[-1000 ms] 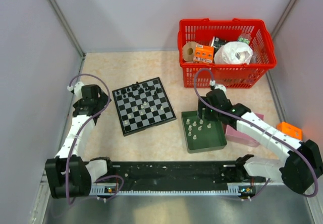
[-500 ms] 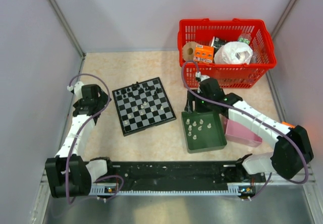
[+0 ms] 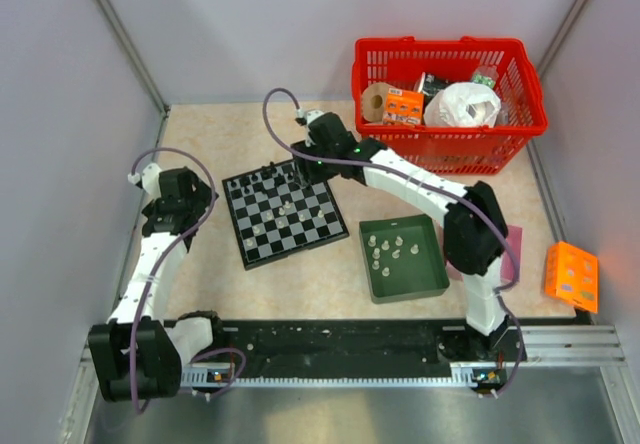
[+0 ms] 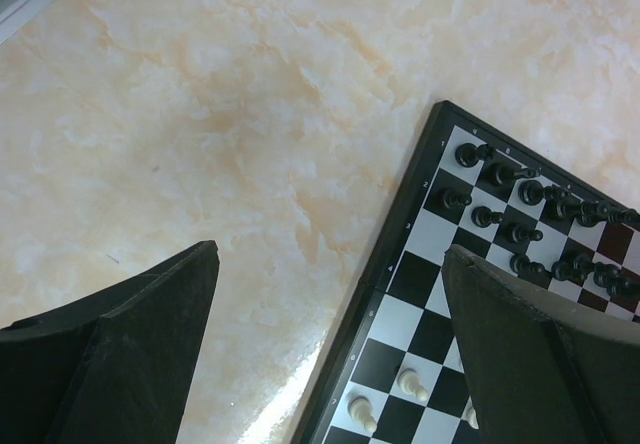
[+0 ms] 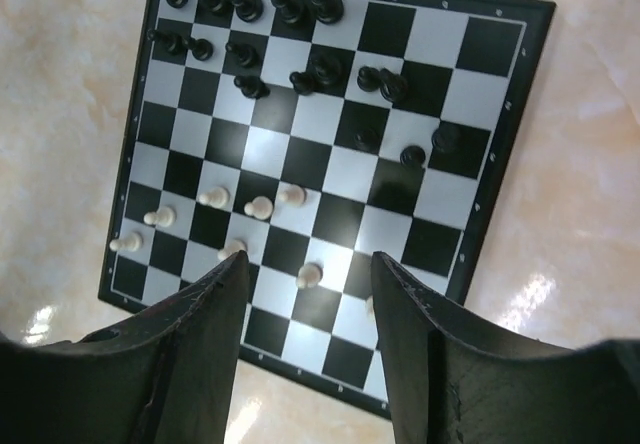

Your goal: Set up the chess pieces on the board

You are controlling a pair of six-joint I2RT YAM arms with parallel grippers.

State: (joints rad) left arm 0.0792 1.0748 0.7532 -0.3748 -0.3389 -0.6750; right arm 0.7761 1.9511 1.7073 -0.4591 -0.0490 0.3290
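Right gripper [image 5: 308, 264] swung from dark green tray [image 3: 444, 260] to flat checkered board [image 5: 400, 214], jaws apart; centre over tiny whitish piece [image 5: 310, 276] before closing.

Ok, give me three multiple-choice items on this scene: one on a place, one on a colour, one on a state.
1. Seen from the top view, relative to the board, the green tray lies:
A) to its left
B) to its right
C) on it

2. The pieces in the tray are:
A) black
B) red
C) whitish

3. The left hand is:
A) open and empty
B) shut on a piece
C) shut on a box

Key:
1 B, the tray sits off the board's right side.
2 C, only pale figurines stand in it.
3 A, its fingers stand wide apart with nothing between them.
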